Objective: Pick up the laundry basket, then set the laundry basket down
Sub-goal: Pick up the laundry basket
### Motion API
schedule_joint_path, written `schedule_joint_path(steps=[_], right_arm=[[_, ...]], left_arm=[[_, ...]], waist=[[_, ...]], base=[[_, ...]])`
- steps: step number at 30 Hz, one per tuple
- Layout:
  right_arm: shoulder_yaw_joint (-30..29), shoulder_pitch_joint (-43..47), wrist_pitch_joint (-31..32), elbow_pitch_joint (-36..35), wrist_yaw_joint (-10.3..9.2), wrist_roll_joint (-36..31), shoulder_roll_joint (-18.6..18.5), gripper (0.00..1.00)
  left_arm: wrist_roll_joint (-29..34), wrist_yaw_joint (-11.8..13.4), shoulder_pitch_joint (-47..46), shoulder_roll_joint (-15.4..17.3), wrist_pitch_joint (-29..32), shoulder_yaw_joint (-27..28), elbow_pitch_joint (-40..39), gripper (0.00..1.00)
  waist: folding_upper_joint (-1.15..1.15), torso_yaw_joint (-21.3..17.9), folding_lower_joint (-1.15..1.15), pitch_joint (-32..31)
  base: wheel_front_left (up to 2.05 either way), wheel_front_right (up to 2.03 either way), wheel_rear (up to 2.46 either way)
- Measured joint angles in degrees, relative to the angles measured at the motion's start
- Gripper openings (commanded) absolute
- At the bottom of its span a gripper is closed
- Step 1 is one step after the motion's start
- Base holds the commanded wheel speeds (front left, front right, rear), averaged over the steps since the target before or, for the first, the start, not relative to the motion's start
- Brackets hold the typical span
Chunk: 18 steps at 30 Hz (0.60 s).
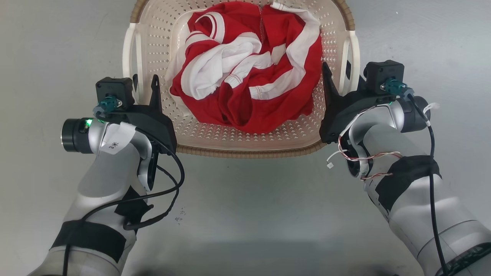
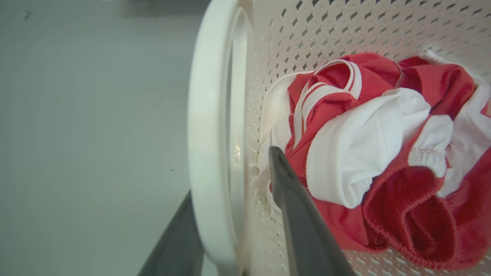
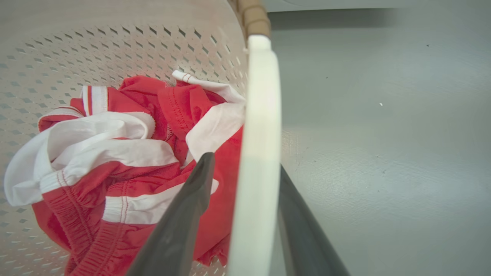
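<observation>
Basket (image 1: 245, 135) of clothes (image 1: 245, 76) on floor (image 1: 245, 211), centred between arms. Left gripper (image 1: 145, 80) astride left handle (image 1: 130, 57), right gripper (image 1: 336, 71) astride right handle (image 1: 351, 61): one finger inside wall, one outside. Clamped or not: cannot tell. Lift likely straight up, both arms together

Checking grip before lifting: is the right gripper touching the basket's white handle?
Cannot tell. Right wrist view: the right gripper straddles the handle; a gap shows at the inner finger, contact at the outer finger is hidden.
</observation>
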Motion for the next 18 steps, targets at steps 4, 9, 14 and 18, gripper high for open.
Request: schedule_joint_path(steps=[4, 9, 14, 18], right_arm=[[0.8, -0.1, 0.0, 0.2, -0.01, 0.8, 0.0, 0.53], [1.7, -0.3, 0.0, 0.6, -0.16, 2.1, -0.1, 0.41], [2.6, -0.6, 0.0, 1.1, -0.48, 2.8, -0.5, 0.28], [3.3, -0.6, 0.0, 1.6, -0.52, 3.5, -0.7, 0.11]], left_arm=[[-0.5, 0.0, -0.1, 0.2, 0.0, -0.5, 0.2, 0.49], [-1.0, 0.1, -0.1, 0.3, 0.3, -1.5, 0.4, 0.30], [-1.6, 0.5, -0.1, 0.4, 0.5, -2.4, 0.6, 0.00], [-3.0, 0.5, -0.1, 0.4, 0.7, -3.4, 0.6, 0.00]], waist=[[0.00, -0.1, 0.00, 0.0], [0.00, -0.3, 0.00, -0.2], [0.00, -0.4, 0.00, -0.5], [0.00, -0.6, 0.00, -0.9]], base=[[0.00, 0.00, 0.00], [0.00, 0.00, 0.00], [0.00, 0.00, 0.00], [0.00, 0.00, 0.00]])
